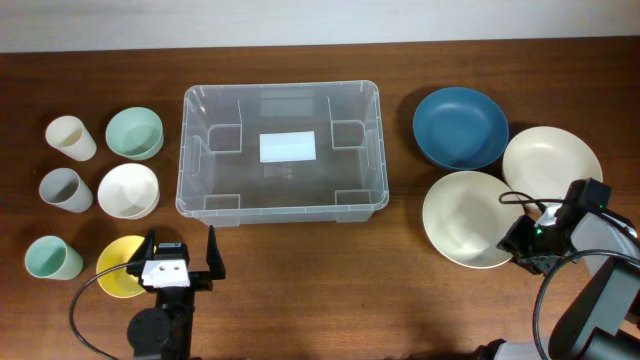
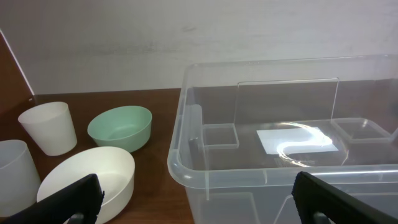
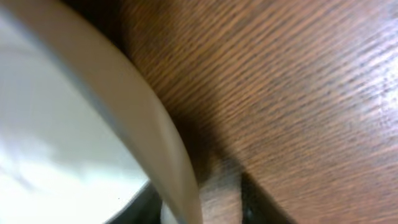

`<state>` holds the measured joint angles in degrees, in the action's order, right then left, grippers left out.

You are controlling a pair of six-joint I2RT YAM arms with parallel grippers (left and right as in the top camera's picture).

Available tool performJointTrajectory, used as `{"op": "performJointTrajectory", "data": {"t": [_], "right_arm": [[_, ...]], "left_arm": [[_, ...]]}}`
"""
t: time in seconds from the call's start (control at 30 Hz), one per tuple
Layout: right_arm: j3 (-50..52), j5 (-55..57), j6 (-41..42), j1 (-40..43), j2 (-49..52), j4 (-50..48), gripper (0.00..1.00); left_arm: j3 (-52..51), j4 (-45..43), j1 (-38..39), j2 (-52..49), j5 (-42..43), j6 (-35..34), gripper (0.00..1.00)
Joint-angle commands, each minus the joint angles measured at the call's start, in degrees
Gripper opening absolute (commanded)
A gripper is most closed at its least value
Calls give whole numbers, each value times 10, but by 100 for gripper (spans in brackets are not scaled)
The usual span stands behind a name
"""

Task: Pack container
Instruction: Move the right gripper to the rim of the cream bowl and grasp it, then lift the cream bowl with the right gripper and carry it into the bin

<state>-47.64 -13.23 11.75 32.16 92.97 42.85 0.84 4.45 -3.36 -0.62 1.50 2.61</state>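
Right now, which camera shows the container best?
Overhead: the whole container is in frame, with its full rim and white label visible. Left wrist shows only its near left corner and part of the inside, cut off at the right. Right wrist shows none of it, just a cream plate rim and table.

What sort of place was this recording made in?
Most likely a lab or staged test bench rather than a home kitchen: a wooden table against a plain white wall, with cups and bowls laid out in tidy groups on either side of an empty clear bin.
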Motion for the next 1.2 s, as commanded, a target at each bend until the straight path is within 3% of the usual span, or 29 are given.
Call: {"op": "performJointTrajectory", "data": {"t": [0.0,0.03,0.07,0.57,0.83,1.0,1.17], "right_arm": [[5,-13,12,-3,6,4,13],[5,-19,12,-3,6,8,5],[5,-29,12,-3,6,12,4],[3,-183,-15,-1,3,53,4],[-5,-294,-30,54,-48,56,4],[-84,-314,-29,86,-108,72,4],[-239,-311,-9,48,-147,107,4]], "left_arm": [[-3,0,-2,3,7,5,99],[-3,0,-2,3,7,5,99],[-3,0,-2,3,7,5,99],[-3,0,-2,3,7,5,99],[-3,0,-2,3,7,5,99],[-3,0,-2,3,7,5,99],[-3,0,-2,3,7,5,99]]}}
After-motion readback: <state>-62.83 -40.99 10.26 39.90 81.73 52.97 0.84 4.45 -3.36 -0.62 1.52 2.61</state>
